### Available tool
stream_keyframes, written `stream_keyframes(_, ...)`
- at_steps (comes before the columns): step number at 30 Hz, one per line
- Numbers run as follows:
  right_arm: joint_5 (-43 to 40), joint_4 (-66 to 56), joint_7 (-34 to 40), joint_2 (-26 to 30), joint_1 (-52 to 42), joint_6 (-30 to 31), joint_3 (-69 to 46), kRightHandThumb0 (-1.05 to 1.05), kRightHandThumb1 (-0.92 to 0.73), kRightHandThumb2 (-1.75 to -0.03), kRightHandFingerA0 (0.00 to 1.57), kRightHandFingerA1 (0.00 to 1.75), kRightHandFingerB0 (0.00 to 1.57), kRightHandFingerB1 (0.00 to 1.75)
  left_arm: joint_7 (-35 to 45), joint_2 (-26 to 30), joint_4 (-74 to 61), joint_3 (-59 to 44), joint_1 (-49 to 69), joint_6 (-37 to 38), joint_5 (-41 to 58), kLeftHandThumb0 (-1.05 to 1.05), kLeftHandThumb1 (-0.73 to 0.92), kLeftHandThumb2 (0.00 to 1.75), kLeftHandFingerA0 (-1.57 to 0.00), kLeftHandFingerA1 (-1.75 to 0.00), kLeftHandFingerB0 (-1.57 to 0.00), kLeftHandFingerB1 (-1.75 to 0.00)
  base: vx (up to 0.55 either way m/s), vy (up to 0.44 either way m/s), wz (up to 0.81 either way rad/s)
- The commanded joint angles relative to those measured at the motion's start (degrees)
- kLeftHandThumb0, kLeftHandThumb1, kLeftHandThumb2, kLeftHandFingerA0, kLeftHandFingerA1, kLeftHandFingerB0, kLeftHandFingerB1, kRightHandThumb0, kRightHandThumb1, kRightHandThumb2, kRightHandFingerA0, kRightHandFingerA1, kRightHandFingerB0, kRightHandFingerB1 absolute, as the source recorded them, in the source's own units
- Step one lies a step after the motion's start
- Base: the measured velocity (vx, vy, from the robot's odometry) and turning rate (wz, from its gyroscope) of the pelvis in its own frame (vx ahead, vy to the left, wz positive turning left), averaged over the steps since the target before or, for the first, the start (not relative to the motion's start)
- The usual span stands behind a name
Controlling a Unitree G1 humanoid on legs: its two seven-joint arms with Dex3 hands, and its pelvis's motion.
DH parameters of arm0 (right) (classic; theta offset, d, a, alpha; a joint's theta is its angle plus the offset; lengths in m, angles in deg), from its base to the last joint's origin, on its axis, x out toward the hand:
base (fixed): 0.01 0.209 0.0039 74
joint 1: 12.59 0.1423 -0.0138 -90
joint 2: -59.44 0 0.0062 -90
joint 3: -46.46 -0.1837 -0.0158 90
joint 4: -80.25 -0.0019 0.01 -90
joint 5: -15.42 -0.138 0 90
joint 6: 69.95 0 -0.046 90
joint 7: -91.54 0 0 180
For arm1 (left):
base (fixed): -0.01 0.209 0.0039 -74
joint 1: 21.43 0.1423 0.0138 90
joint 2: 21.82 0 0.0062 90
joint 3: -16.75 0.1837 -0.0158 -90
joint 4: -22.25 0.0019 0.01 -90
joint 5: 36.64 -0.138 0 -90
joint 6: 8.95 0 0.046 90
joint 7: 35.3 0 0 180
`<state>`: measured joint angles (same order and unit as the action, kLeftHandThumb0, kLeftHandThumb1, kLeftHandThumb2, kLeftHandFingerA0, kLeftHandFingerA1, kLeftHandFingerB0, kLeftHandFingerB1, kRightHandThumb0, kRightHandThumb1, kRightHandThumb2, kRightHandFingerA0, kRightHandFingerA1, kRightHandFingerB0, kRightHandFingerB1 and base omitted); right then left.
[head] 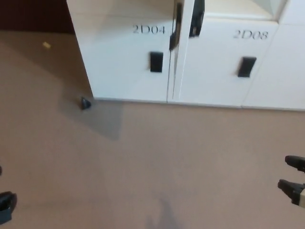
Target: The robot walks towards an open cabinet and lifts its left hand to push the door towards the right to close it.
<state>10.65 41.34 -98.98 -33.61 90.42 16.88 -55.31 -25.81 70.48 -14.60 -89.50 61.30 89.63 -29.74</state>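
White cabinets [124,62] fill the top of the head view, with lower doors labelled 2D04 and 2D08, each carrying a black handle [156,61]. Above them, near the top middle, a white door [185,19] stands out towards me, seen almost edge-on, with dark handles beside it. Only a dark tip of my left hand [5,206] shows at the bottom left corner, far from the cabinets. My right hand [294,183] pokes in at the right edge, its two black fingers apart and holding nothing.
Brown floor [157,162] lies between me and the cabinets. A small black doorstop [85,103] sits on the floor by the cabinet's left corner. A yellow scrap [46,45] lies further back left, before a dark wall.
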Motion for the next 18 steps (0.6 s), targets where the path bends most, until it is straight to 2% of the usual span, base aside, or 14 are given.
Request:
stream_keyframes(1, -0.2, 0.1, 0.1, 0.9, -0.4, -0.4, -0.1, -0.06, -0.58, -0.56, 0.59, 0.55, 0.41, 0.45, -0.2, 0.6, 0.5, 0.2, 0.2, 1.6, -0.3, -0.04, 0.49, 0.91, -0.39, -0.62, -0.22, -0.53, 0.44, -0.189, 0.53)
stream_keyframes(9, -0.2, 0.0, 0.3, 0.9, -0.1, 0.1, 0.0, -0.06, -0.59, -0.56, 0.60, 0.55, 0.41, 0.45, -0.5, 0.9, 1.0, 0.7, 0.0, 2.3, -0.9, -0.05, 0.48, 0.91, -0.39, -0.62, -0.22, -0.53, 0.36, -0.210, -0.05)
stream_keyframes(18, 0.0, 0.5, 0.5, 1.0, 0.4, 0.1, 0.2, -0.08, -0.59, -0.56, 0.62, 0.55, 0.41, 0.45, -1.1, 0.9, 1.3, 0.9, -0.1, 2.7, -0.8, -0.06, 0.47, 0.90, -0.42, -0.64, -0.24, -0.54, 0.35, -0.134, -0.09)
